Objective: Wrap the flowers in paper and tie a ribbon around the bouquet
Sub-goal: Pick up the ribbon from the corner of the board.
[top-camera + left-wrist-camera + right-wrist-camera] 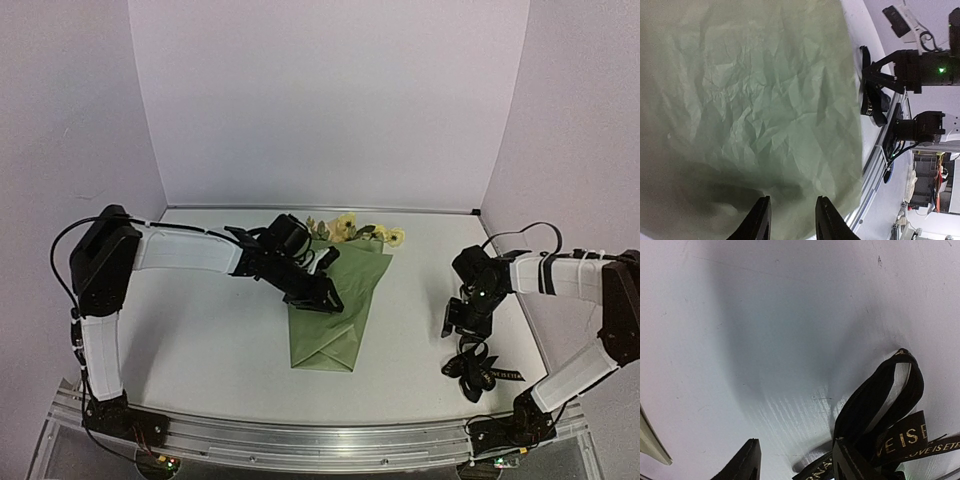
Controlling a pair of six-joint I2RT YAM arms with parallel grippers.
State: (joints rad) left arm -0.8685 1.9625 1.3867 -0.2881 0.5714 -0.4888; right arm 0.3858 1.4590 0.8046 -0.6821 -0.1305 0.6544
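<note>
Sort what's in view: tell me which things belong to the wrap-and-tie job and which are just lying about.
Belongs to the job:
- flowers
- olive-green paper wrapped around them
- black ribbon, loose on the table
- left gripper, open over the paper
- right gripper, open by the ribbon

Just there:
- table
- metal rail along its near edge

Ribbon (pixel 472 368) well right of bouquet (pixel 325 335)

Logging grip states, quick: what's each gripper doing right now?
Left gripper: open, over the paper, gripping nothing.
Right gripper: open, ribbon beside one finger, not clamped.
</note>
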